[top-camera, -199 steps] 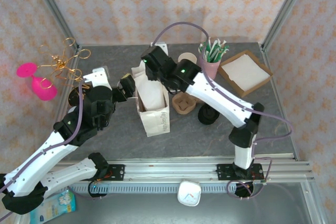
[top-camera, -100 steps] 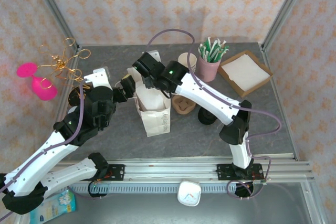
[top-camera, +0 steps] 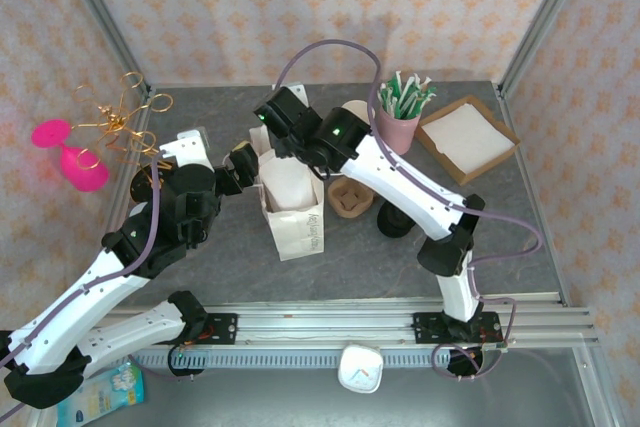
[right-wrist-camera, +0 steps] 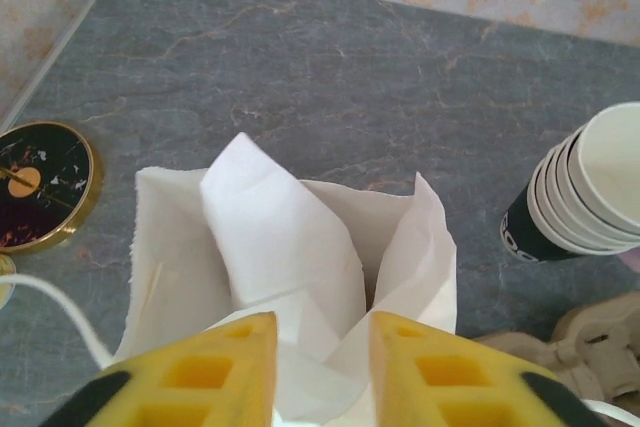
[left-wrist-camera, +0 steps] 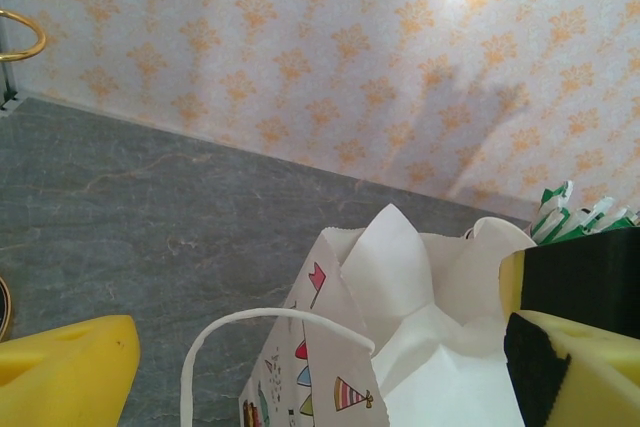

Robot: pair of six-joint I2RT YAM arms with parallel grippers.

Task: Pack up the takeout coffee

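Compared with half a second earlier, the right arm has barely moved, and the right pincer (right-wrist-camera: 322,362) still hangs over the far rim of the white paper bag (top-camera: 292,202). The bag has kept its place, upright in the middle of the grey surface (top-camera: 350,267) between the two arms. The left arm has not moved.

The right pincer's yellow fingers stand a narrow gap apart, with the bag's folded paper showing in that gap; I cannot tell whether they pinch it. The left pincer (left-wrist-camera: 320,347) is spread wide on either side of the bag's near rim and handle. A stack of paper cups (right-wrist-camera: 590,182) stands just right of the bag.
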